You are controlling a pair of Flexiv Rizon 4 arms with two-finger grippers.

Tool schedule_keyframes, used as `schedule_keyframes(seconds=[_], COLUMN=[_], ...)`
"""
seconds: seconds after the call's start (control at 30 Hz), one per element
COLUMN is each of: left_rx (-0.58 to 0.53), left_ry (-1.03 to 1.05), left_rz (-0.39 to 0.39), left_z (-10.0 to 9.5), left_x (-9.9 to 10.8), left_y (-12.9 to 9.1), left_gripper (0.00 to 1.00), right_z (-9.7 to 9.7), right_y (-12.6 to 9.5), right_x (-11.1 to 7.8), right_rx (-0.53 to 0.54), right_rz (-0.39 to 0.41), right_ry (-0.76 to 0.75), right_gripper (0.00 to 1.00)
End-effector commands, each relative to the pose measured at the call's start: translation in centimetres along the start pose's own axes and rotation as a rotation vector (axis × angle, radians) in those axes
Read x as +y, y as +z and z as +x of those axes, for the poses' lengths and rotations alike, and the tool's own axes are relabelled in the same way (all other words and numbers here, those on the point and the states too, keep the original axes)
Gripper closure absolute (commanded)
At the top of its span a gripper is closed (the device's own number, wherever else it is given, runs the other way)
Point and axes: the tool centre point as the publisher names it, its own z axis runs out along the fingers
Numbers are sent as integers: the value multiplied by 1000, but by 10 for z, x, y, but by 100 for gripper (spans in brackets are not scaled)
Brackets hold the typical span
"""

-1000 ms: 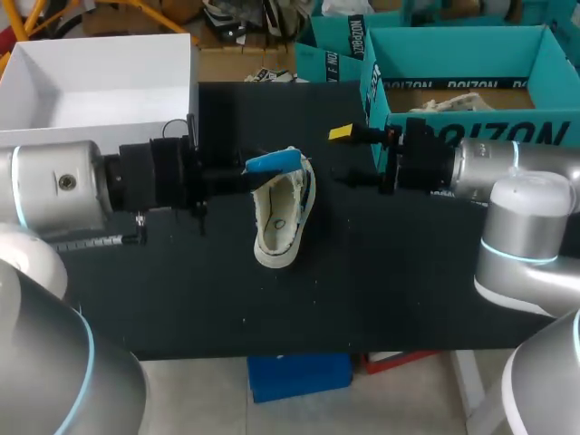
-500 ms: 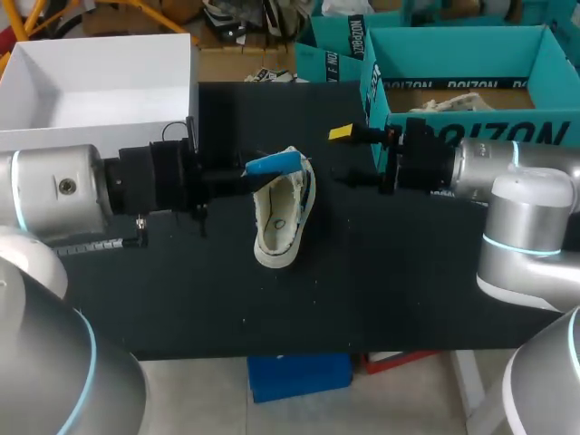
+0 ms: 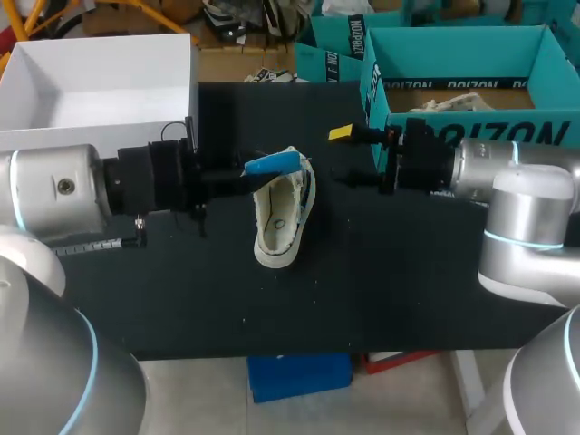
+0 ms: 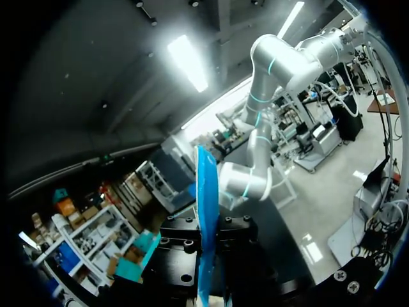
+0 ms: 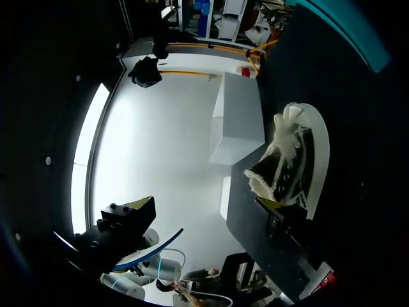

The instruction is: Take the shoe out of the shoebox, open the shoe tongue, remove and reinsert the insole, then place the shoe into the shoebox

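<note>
The shoe (image 3: 283,217) is standing on its sole mid-surface (image 3: 381,281). The left pincer (image 3: 246,172) is clamping the blue insole (image 3: 275,163), holding it just over the shoe's far end. The right pincer (image 3: 340,154) is hanging wide open and empty beside the shoe. The white shoebox (image 3: 109,91) is sitting at the far left corner.
</note>
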Motion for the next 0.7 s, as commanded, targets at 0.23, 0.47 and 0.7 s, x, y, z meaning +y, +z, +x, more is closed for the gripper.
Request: schedule_keyframes(seconds=[0.23, 0.47, 0.7], left_rx=[-7, -76, -166], left_ry=[2, 274, 516], left_rz=[-4, 6, 118], left_z=[2, 5, 23], left_x=[0, 2, 12], left_y=[1, 7, 4], left_gripper=[100, 100, 100], right_z=[-1, -1, -1], right_y=[2, 2, 2], right_x=[-1, -1, -1], right_rx=[-1, -1, -1], right_rz=[-4, -4, -4], right_ry=[0, 0, 0], right_gripper=[0, 0, 0])
